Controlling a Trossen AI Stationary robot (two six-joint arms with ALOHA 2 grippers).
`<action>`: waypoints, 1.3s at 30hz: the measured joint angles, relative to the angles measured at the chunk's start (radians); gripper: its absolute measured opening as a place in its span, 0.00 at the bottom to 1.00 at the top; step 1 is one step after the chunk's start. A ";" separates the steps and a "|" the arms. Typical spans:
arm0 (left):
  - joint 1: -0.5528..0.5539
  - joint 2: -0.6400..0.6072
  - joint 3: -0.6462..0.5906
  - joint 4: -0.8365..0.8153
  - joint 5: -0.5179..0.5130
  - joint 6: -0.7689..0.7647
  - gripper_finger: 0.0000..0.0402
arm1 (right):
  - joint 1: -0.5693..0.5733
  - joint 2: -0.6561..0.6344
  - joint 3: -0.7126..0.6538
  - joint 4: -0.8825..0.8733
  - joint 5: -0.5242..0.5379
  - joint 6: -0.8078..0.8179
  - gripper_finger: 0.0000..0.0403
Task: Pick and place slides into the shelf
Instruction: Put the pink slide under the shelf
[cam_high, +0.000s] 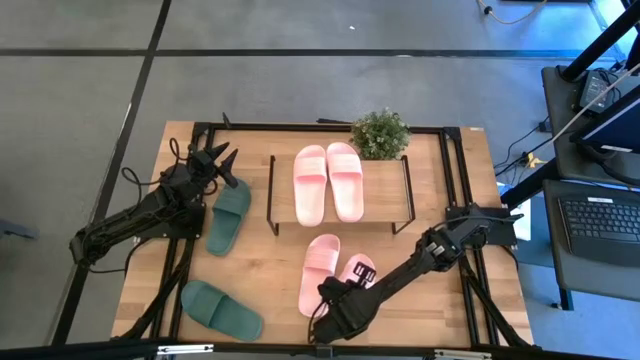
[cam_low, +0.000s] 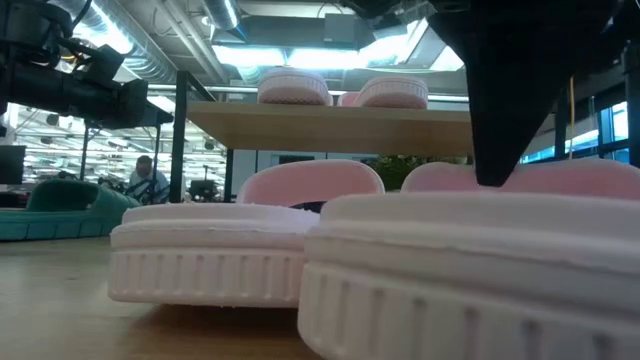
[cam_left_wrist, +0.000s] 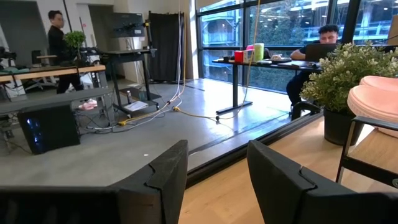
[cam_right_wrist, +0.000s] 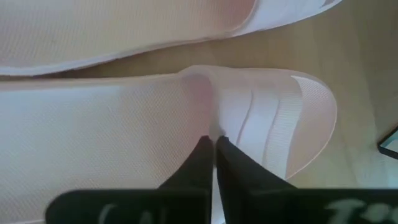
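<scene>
Wood grain runs across the table (cam_high: 250, 270), a light board in a black frame standing on grey floor. On it the shelf (cam_high: 385, 190) carries one pink pair (cam_high: 327, 182) side by side, long axes running front to back, with a small potted plant (cam_high: 380, 133) on the table behind its far right corner. In front of the shelf lie two more pink slides: one (cam_high: 319, 271) pointing lengthwise toward the shelf, the other (cam_high: 358, 270) just beside it, mostly under the right arm. The right gripper (cam_right_wrist: 214, 144) is pinched together above that second slide's strap (a smooth, ribbed foam band over a finely textured footbed). Two dark green slides lie apart on the left: one (cam_high: 229, 215) near the left arm, one (cam_high: 221, 309) at the front edge, angled. The left gripper (cam_left_wrist: 214, 174) hovers unclenched, grasping nothing, near the table's far left.
</scene>
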 joint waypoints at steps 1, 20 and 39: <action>0.000 0.000 0.000 0.000 0.000 0.000 0.40 | 0.002 0.000 0.000 0.000 0.001 -0.001 0.03; 0.000 0.000 0.000 -0.001 0.000 0.000 0.40 | 0.121 -0.097 -0.021 0.000 0.186 -0.135 0.00; 0.000 0.000 0.000 -0.005 0.000 -0.001 0.40 | 0.132 -0.174 -0.306 0.000 0.187 -0.225 0.00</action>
